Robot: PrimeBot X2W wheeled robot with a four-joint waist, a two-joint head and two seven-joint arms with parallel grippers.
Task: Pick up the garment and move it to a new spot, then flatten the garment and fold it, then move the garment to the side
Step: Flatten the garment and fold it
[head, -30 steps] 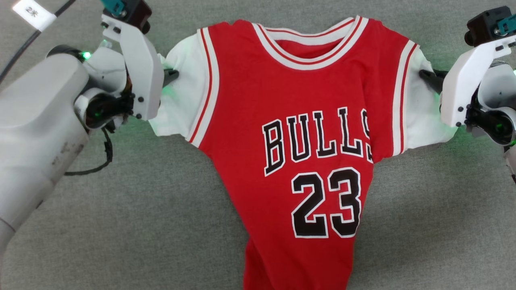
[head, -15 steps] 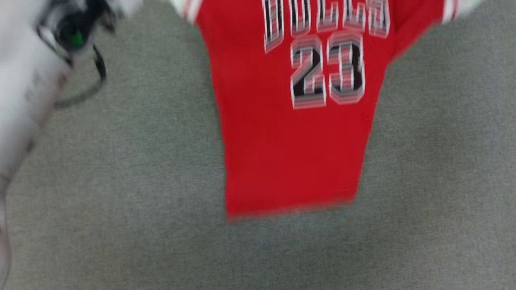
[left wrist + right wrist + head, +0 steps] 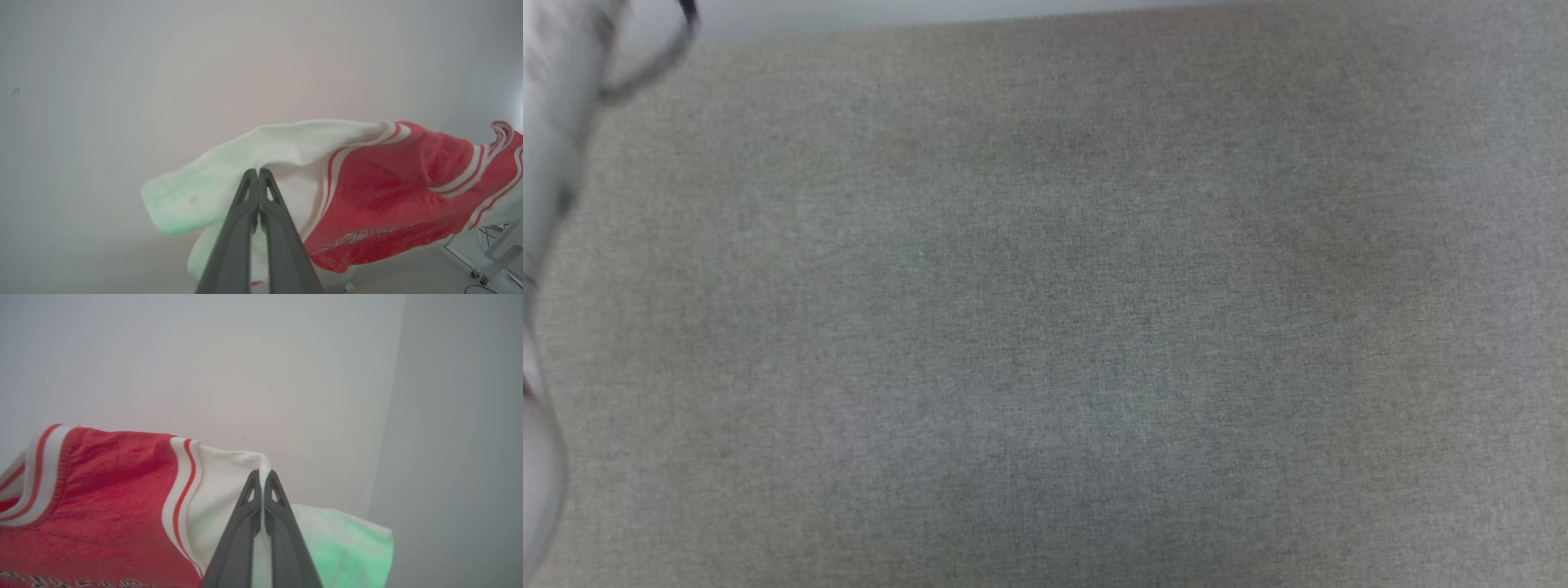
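The garment (image 3: 380, 192), a red jersey with white sleeves and striped trim, hangs in the air in front of a pale wall. In the left wrist view my left gripper (image 3: 258, 173) is shut on one white sleeve (image 3: 229, 171). In the right wrist view the garment (image 3: 94, 498) stretches off to the left, and my right gripper (image 3: 261, 475) is shut on the fold of the other white sleeve (image 3: 224, 486). Green light tints both sleeve ends.
The head view looks down on a grey fabric surface (image 3: 1062, 327) with a pale strip along its far edge (image 3: 931, 12). A blurred pale forearm (image 3: 547, 122) runs down the left side. A white wheeled frame (image 3: 496, 253) stands low at the right of the left wrist view.
Both grippers have lifted the garment, so it has left the head view at the top edge. The right gripper, slightly apart a second ago, has shut on its sleeve.
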